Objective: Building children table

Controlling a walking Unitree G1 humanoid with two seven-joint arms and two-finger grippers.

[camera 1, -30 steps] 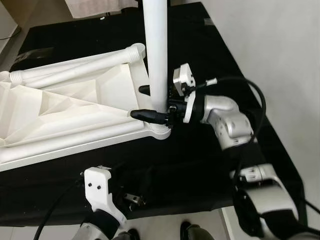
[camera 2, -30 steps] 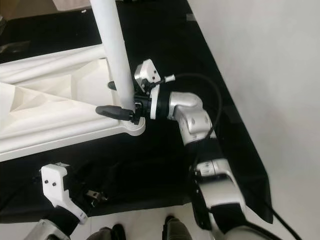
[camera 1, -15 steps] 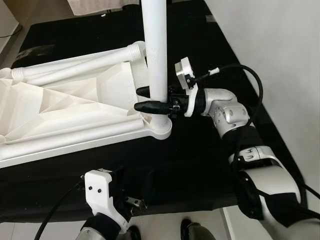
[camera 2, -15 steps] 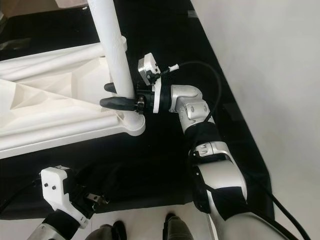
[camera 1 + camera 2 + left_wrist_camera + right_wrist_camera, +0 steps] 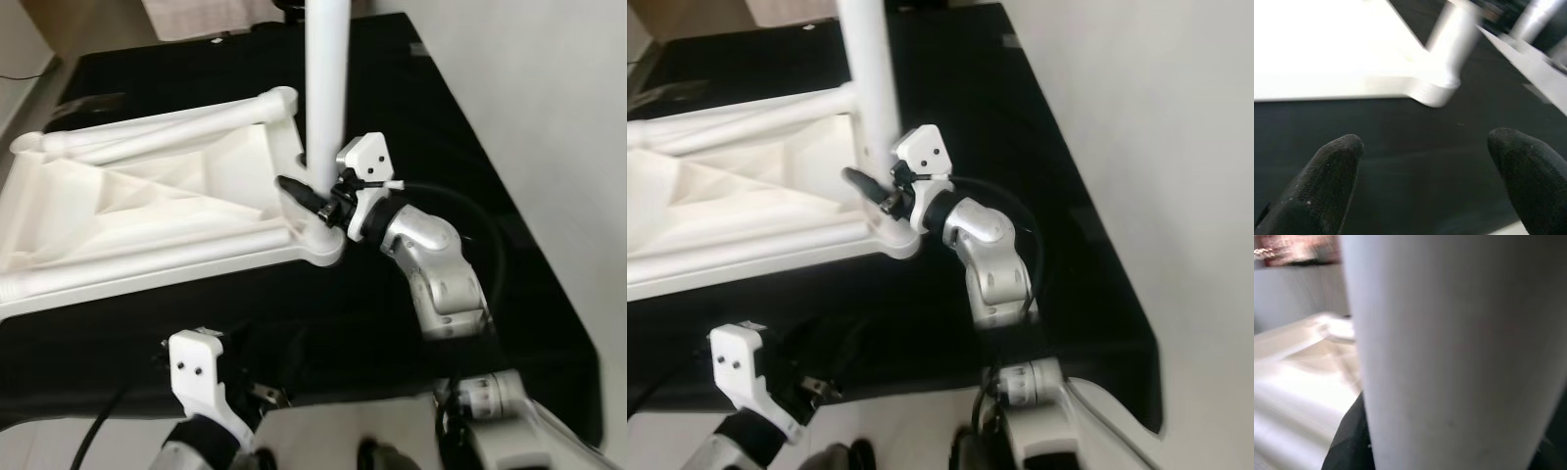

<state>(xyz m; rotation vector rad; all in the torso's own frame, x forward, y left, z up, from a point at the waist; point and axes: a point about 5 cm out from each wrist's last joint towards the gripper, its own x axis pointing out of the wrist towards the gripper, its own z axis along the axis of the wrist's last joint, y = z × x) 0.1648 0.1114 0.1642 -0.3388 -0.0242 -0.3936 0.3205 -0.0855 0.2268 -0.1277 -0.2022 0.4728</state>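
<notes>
I am seeing no readable text, labels, brands, numbers or signs anywhere in these views; every surface I am looking at is showing plain and unmarked.

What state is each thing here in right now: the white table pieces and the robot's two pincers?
Table top: upside down on the black surface.
Upright leg: standing in the near corner socket.
Lying leg: flat along the table top's far edge.
Right pincer: closed around the upright leg near its base.
Left pincer: open, holding nothing.
</notes>
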